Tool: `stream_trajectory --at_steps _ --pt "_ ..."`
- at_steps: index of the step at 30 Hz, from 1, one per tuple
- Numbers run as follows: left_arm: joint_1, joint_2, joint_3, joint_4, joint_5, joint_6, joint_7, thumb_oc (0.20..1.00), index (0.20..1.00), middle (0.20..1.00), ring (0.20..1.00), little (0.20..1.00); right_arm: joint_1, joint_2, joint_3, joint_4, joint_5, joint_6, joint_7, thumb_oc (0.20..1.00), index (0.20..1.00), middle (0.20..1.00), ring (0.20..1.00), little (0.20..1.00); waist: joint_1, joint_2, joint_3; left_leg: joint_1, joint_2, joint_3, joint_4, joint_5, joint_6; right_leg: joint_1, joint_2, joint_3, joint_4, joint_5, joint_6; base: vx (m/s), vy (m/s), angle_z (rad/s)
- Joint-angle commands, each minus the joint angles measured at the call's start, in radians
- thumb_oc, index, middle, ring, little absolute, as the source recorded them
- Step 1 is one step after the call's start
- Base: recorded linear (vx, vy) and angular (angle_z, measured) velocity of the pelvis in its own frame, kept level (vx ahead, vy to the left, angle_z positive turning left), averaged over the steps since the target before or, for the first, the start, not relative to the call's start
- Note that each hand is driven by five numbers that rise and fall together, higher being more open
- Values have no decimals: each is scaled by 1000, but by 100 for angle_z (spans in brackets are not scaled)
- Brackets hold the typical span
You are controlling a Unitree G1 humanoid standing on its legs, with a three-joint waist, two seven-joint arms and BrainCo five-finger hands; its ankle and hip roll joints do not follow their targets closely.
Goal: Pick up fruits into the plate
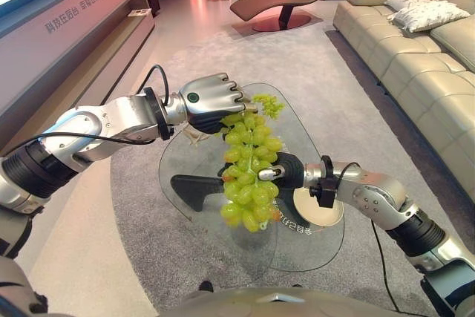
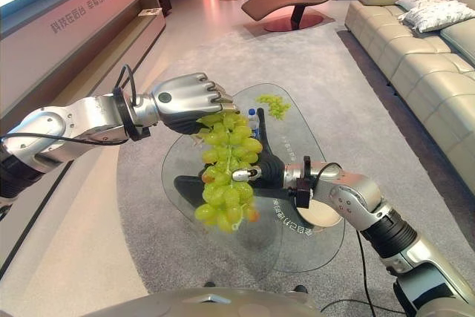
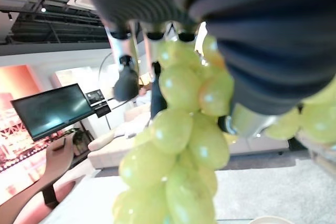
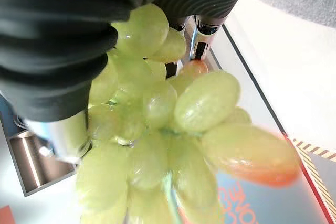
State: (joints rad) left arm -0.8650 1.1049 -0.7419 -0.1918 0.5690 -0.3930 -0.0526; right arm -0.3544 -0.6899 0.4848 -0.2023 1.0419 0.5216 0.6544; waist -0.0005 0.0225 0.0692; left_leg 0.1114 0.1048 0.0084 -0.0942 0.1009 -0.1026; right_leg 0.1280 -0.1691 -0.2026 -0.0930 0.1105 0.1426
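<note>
Glass table (image 1: 312, 246) w/ plate (image 1: 326, 213), small grape bunch (image 1: 269, 104).

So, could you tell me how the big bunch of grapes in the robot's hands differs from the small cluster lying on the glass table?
The big bunch of grapes hangs in the air, gripped at its top by the left hand; the small cluster lies on the glass table, untouched. The big bunch has many more grapes and hangs long, while the small cluster is short and sparse. The right hand also closes on the big bunch's side. Both are green grapes.
</note>
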Motion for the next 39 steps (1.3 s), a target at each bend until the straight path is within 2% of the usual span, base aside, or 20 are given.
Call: stream_trajectory --at_steps 1,23,24,25,39 --pt "-92 -17 86 54 -53 73 25 200 200 200 200 200 -42 21 8 -90 72 -18 -4 200 200 200 200 200 21 -28 11 80 -42 65 7 -139 24 65 -4 -6 6 -89 17 0 0 0" --pt "-99 -19 80 64 -61 61 14 200 200 200 200 200 -39 27 -5 -71 71 -12 -13 200 200 200 200 200 20 -26 11 81 -40 65 7 -139 21 64 -3 -5 6 -88 18 0 0 0" --pt "-97 -18 81 62 -68 59 12 567 567 567 567 567 -39 26 -6 -71 71 -13 -14 200 200 200 200 200 20 -25 12 81 -40 64 7 -139 21 64 -3 -4 6 -88 18 0 0 0" --pt "-94 -19 83 63 -72 57 12 1000 1000 1000 1000 1000 -39 28 -6 -70 71 -15 -15 200 200 200 200 200 21 -25 12 80 -40 64 7 -139 21 64 -4 -5 6 -87 18 0 0 0" --pt "-70 -20 95 75 -79 39 4 1000 1000 1000 1000 1000 -28 32 -24 -56 79 -35 -24 200 200 200 200 200 22 -26 11 81 -39 66 7 -138 21 64 -5 -7 6 -86 19 0 0 0"
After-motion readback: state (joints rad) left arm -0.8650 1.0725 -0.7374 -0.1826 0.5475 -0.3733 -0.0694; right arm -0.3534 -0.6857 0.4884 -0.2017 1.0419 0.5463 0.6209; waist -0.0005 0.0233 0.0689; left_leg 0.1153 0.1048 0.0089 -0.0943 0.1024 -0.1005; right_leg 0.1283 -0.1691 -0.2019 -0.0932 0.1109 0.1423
